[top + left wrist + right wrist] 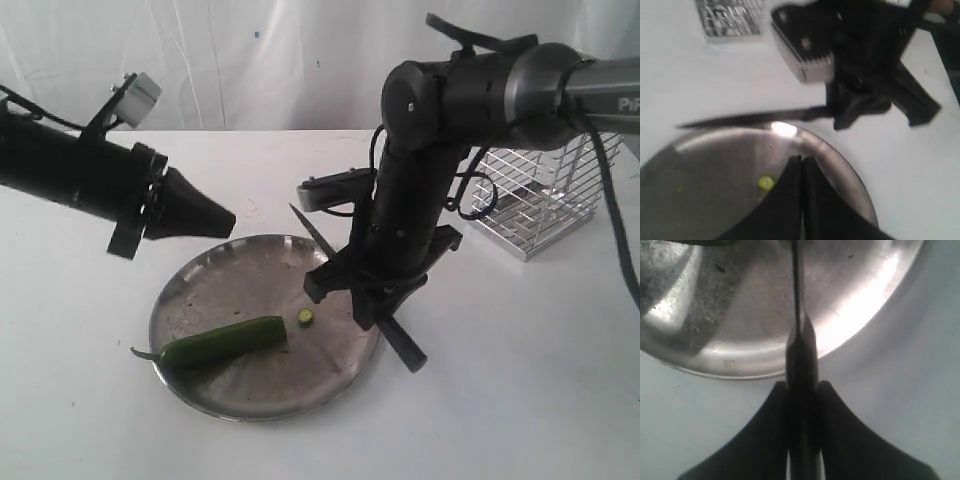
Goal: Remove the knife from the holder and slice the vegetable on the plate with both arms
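Note:
The green vegetable [225, 343] lies on the steel plate [240, 290], stem towards the near left. A small cut slice [305, 317] rests just off its cut end and shows again as the slice [766, 182] in the left wrist view. My right gripper [375, 295] is shut on the black handle of the knife [318, 238], whose blade slants up over the plate's far right rim. In the right wrist view the knife [801, 360] runs out between the right gripper [802, 385] fingers over the plate [740, 305]. My left gripper [225, 220] hangs shut and empty above the plate's far left; its left gripper [802, 159] tips touch.
The chrome wire holder [545, 195] stands at the back right behind the right arm, and shows as the holder [730, 17] in the left wrist view. White tabletop surrounds the plate, with a white backdrop behind.

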`<state>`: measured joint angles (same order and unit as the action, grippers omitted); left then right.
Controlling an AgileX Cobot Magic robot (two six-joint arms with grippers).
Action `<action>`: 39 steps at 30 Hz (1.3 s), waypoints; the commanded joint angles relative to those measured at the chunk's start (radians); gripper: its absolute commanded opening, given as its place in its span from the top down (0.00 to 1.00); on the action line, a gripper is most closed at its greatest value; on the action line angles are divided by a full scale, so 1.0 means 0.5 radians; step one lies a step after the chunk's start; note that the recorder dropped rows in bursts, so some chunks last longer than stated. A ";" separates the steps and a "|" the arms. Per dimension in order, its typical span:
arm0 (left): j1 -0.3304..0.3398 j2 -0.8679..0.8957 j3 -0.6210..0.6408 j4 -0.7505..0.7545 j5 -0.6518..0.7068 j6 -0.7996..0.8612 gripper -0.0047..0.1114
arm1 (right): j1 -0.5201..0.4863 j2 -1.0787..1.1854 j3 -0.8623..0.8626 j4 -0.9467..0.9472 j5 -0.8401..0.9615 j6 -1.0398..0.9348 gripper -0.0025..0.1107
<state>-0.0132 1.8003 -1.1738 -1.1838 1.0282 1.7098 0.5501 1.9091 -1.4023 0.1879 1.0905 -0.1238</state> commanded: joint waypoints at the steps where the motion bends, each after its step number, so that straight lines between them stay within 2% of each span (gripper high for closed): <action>1: -0.052 -0.018 0.229 0.156 -0.097 0.170 0.66 | -0.156 -0.091 -0.009 -0.012 -0.014 -0.062 0.98; 2: -0.114 -0.018 0.309 0.190 -0.225 0.361 0.52 | -0.192 -0.091 -0.009 -0.009 0.033 -0.076 0.98; 3: -0.165 -0.018 0.376 0.190 -0.377 0.511 0.42 | -0.207 -0.091 -0.005 0.002 0.068 -0.111 0.98; 5: -0.247 -0.014 0.447 0.185 -0.726 0.618 0.33 | -0.207 -0.103 0.029 0.005 0.039 -0.111 0.98; 7: -0.284 0.011 0.461 0.152 -0.937 0.618 0.33 | -0.207 -0.106 0.063 0.061 -0.002 -0.132 0.98; 13: -0.297 0.223 0.437 0.090 -0.973 0.742 0.33 | -0.207 -0.107 0.083 0.103 -0.002 -0.166 0.98; 15: -0.297 0.253 0.437 0.051 -0.973 0.806 0.43 | -0.207 -0.107 0.083 0.127 -0.002 -0.171 0.98; 16: -0.297 0.245 0.406 -0.080 -0.968 0.802 0.62 | -0.207 -0.107 0.083 0.141 -0.002 -0.189 0.98; 17: -0.297 0.234 0.386 -0.151 -0.968 0.775 0.71 | -0.207 -0.107 0.083 0.149 -0.014 -0.189 0.98; 18: -0.297 0.194 0.319 -0.245 -0.959 0.702 0.97 | -0.207 -0.107 0.083 0.165 -0.018 -0.199 0.98; 22: -0.297 0.169 0.192 -0.263 -1.062 0.605 0.96 | -0.207 -0.107 0.083 0.169 -0.021 -0.199 0.98; 25: -0.297 0.214 0.146 -0.124 -1.221 0.531 0.96 | -0.207 -0.107 0.083 0.169 -0.027 -0.199 0.98; 28: -0.297 0.252 0.146 0.116 -1.187 0.410 0.96 | -0.207 -0.107 0.083 0.169 -0.030 -0.199 0.98; 31: -0.301 0.287 0.146 0.126 -1.125 0.395 0.96 | -0.207 -0.107 0.083 0.169 -0.030 -0.199 0.98; 33: -0.301 0.309 0.146 0.126 -1.121 0.367 0.93 | -0.207 -0.107 0.083 0.169 -0.025 -0.199 0.98; 35: -0.301 0.325 0.146 0.126 -1.121 0.336 0.87 | -0.207 -0.107 0.083 0.169 -0.014 -0.199 0.98; 39: -0.301 0.330 0.146 0.126 -1.092 0.299 0.60 | -0.207 -0.107 0.083 0.191 0.017 -0.199 0.98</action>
<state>-0.1625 1.9660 -1.0993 -1.1097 0.4471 1.8826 0.4511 1.8669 -1.3640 0.2742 1.0824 -0.2110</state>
